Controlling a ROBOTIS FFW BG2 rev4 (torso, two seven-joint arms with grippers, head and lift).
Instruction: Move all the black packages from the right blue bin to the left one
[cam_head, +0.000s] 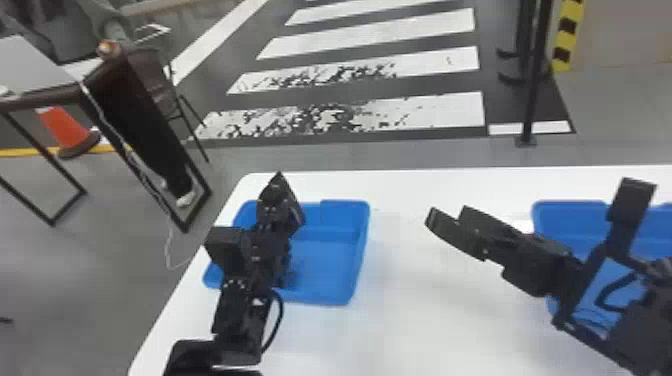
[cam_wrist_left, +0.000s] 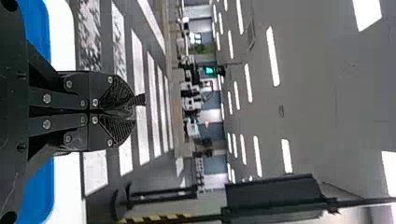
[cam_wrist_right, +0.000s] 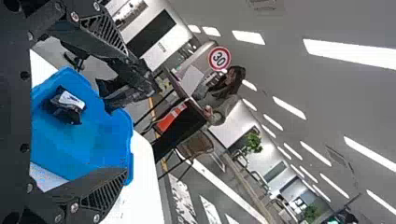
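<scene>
My left gripper (cam_head: 280, 189) is over the left blue bin (cam_head: 361, 250); in the left wrist view the left gripper (cam_wrist_left: 133, 109) is shut, its fingers together. One black package (cam_wrist_right: 67, 106) with a white label lies inside the left bin (cam_wrist_right: 100, 140) in the right wrist view. My right gripper (cam_head: 450, 215) is above the table between the two bins, pointing left. Seen from its wrist, the right gripper (cam_wrist_right: 126, 112) is open, nothing between its wide-apart fingers. The right arm hides much of the right blue bin (cam_head: 560, 215), and whether packages lie there I cannot tell.
The white table (cam_head: 410, 320) has its rounded far-left corner beside the left bin. Beyond it stand a black post (cam_head: 532, 90), an orange cone (cam_head: 67, 132) and a dark-framed desk. Between the bins is a strip of white tabletop.
</scene>
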